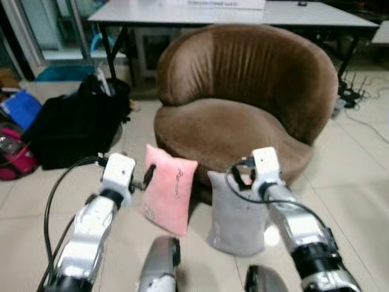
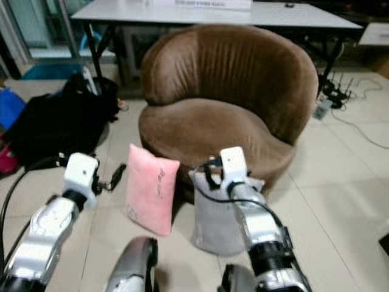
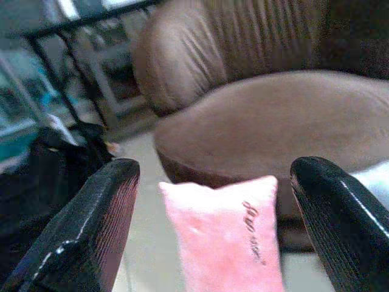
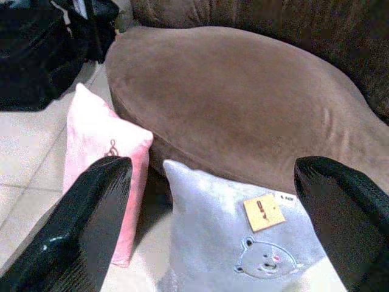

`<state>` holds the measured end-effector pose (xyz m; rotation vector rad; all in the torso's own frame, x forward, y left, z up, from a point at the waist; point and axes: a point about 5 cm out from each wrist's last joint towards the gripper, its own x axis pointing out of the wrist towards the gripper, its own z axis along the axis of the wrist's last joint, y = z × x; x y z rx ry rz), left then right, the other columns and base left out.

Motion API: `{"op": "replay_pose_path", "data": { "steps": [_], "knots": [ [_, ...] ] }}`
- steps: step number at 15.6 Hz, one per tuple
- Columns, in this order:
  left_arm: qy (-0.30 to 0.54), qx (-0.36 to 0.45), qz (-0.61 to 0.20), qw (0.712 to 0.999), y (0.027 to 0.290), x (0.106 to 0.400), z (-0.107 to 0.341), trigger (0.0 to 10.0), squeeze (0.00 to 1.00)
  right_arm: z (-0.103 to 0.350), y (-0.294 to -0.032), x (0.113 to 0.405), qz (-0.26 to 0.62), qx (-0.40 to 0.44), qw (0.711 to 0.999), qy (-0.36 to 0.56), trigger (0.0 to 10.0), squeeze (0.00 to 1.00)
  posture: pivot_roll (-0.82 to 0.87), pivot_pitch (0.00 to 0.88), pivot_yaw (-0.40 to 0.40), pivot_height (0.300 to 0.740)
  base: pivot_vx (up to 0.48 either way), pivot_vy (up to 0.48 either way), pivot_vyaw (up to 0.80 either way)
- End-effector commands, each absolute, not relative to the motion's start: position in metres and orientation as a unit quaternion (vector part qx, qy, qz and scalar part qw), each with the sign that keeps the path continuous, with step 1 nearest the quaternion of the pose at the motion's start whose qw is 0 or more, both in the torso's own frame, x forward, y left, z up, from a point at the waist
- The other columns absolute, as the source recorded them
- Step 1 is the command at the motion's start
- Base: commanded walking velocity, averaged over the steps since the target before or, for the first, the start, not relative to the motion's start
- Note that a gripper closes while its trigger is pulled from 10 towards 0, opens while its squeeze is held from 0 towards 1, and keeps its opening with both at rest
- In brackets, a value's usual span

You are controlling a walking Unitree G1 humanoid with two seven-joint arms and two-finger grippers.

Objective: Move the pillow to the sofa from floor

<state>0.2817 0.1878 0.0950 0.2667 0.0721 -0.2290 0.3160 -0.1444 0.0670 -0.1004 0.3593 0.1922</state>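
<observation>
1. On the tiled floor (image 1: 358, 182), against the front of the brown sofa (image 1: 243, 91), we see a pink pillow (image 1: 170, 188) and a grey pillow (image 1: 234, 222) standing upright side by side.
2. Our left gripper (image 3: 213, 201) hangs spread wide before the pink one.
3. Our right gripper (image 4: 213, 201), equally wide, hangs above the grey one.
4. Left of the sofa lie black bags (image 1: 73, 125).

sofa (image 1: 243, 91): brown, ribbed back
pink pillow (image 1: 169, 188): plain pink, small dark script mark
grey pillow (image 4: 243, 243): pale grey, stitched bear face, tan tag
bag (image 1: 73, 128): black
floor (image 1: 352, 182): cream tiles
desk (image 1: 182, 12): white top, black legs
claw fingers (image 4: 85, 231): glossy black
</observation>
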Motion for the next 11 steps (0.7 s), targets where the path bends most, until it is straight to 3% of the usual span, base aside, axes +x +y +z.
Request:
{"op": "replay_pose_path", "data": {
  "steps": [1, 6, 9, 11],
  "knots": [
    [0.040, 0.133, -0.104, 0.985, 0.1903, 0.2815, 0.0928, 10.0, 0.00, 0.0678, -0.1442, 0.3170, 0.094, -0.049, 0.978, 0.179, 10.0, 0.00, 0.06, 0.000, 0.027, 0.613, 0.000, 0.000, 0.00],
    [0.041, 0.122, -0.140, 0.982, 0.1831, 0.2788, 0.0917, 10.0, 0.00, 0.0664, -0.1460, 0.3165, 0.091, -0.045, 0.978, 0.184, 10.0, 0.00, 0.05, 0.000, 0.030, 0.613, 0.291, 0.000, 0.00],
    [0.043, 0.123, -0.145, 0.981, 0.1821, 0.2784, 0.0904, 10.0, 0.00, 0.0654, -0.1458, 0.3160, 0.092, -0.046, 0.977, 0.186, 10.0, 0.00, 0.05, 0.000, 0.030, 0.613, 0.447, 0.000, -0.61],
    [0.045, 0.124, -0.148, 0.980, 0.1818, 0.2781, 0.0900, 10.0, 0.00, 0.0652, -0.1463, 0.3158, 0.092, -0.051, 0.977, 0.187, 10.0, 0.00, 0.05, 0.000, 0.028, 0.613, 0.446, 0.000, 0.00]
  ]
}}
